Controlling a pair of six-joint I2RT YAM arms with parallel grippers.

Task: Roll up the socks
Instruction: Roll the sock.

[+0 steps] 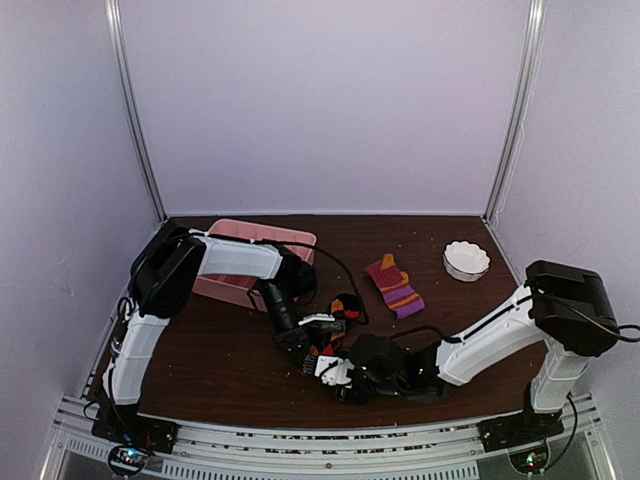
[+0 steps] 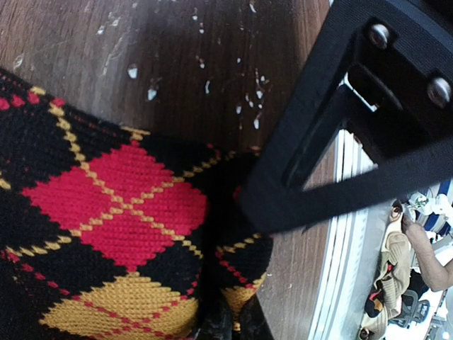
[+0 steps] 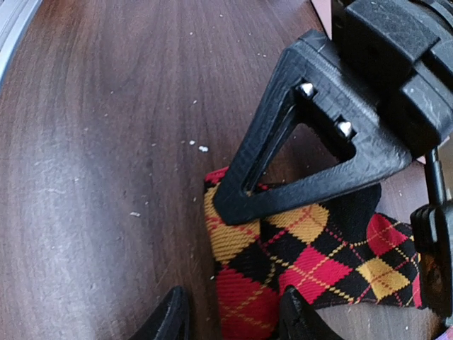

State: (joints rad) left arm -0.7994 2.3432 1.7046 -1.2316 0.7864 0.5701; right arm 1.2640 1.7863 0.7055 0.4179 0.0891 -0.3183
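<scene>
Right gripper (image 3: 233,322): fingers spread, straddling the near edge of the argyle sock (image 3: 311,265) at the table's 6 o'clock. Left gripper (image 1: 303,343): fingers pressed together, apparently pinching that sock. No roll evident yet; the striped sock (image 1: 393,287), toward 1 o'clock beyond, lies flat and untouched.

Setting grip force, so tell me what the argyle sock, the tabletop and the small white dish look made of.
The black, red and yellow argyle sock: soft knitted fabric, matte; stitch rows show. The dark brown tabletop: wood or wood-look laminate, slightly glossy; streaky grain, can't tell which. The small white scalloped dish: probably ceramic or plastic; too small to judge.
</scene>
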